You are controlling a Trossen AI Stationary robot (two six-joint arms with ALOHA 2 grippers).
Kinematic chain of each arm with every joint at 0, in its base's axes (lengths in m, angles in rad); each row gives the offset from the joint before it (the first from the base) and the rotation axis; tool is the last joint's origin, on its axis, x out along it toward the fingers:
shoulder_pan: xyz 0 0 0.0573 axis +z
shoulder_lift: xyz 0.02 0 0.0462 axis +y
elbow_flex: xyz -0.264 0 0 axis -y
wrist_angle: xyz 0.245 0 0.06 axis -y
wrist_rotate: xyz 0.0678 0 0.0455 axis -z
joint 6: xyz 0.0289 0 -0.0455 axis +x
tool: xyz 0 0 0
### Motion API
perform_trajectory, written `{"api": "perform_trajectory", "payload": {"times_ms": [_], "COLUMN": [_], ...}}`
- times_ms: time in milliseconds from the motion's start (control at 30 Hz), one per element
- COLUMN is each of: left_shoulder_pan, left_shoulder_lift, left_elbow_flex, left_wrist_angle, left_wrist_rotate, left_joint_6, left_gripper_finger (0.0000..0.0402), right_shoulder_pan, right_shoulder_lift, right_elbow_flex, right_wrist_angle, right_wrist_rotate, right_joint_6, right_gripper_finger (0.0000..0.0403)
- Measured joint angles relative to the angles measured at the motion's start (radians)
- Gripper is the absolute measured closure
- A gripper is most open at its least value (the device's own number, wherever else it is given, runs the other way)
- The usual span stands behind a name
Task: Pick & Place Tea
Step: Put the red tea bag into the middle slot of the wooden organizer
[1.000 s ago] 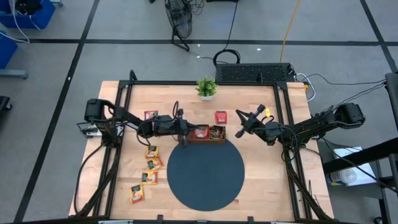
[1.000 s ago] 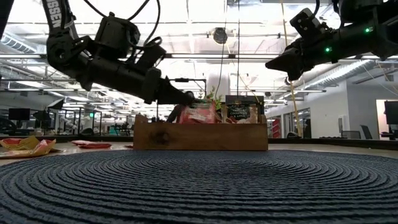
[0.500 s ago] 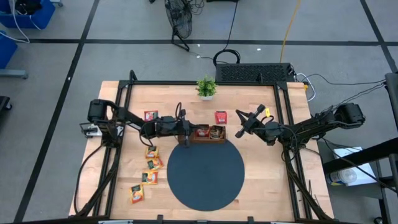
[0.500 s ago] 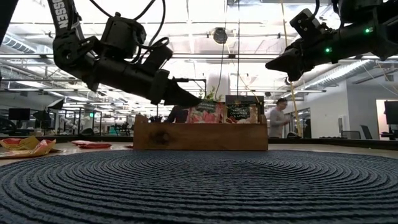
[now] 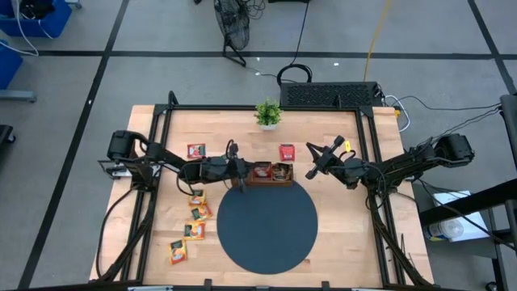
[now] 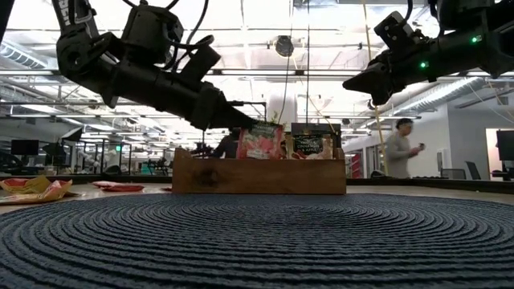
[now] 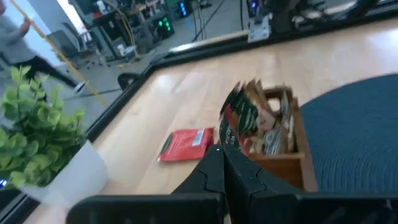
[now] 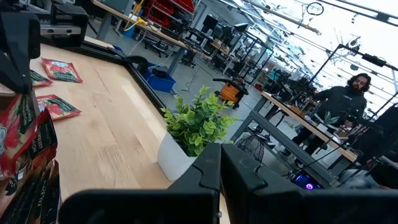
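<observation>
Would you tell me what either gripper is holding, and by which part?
The left gripper appears to pinch a red tea sachet by its upper edge over the tray; the right gripper holds nothing.

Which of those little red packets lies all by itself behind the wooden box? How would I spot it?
Find the big dark round mat; the wooden tray sits at its far edge. Just beyond the tray's right end, toward the potted plant, a lone red sachet lies flat on bare wood. Unlike the yellow-orange sachets left of the mat, it has no neighbour touching it.
</observation>
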Motion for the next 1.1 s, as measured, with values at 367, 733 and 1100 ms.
{"api": "perform_trajectory", "payload": {"times_ms": [367,733,1100], "left_shoulder_pan": [-0.015,-0.024,-0.019], "left_shoulder_lift": [-0.007,-0.056,-0.055], "left_elbow_flex": [0.0,0.0,-0.001], "left_wrist_angle": [-0.073,-0.133,-0.133], "left_wrist_rotate": [-0.048,-0.09,-0.077], "left_joint_6": [-0.02,-0.006,-0.022], "left_gripper_finger": [0.0401,0.0401,0.0401], "right_shoulder_pan": [0.0,0.0,0.0], "right_shoulder_lift": [0.0,0.0,0.0], "right_elbow_flex": [0.0,0.0,0.0], "right_wrist_angle": [0.0,0.0,0.0], "right_wrist_rotate": [0.0,0.0,0.0], "right_joint_6": [0.0,0.0,0.0], "right_gripper_finger": [0.0403,0.0403,0.0403]}}
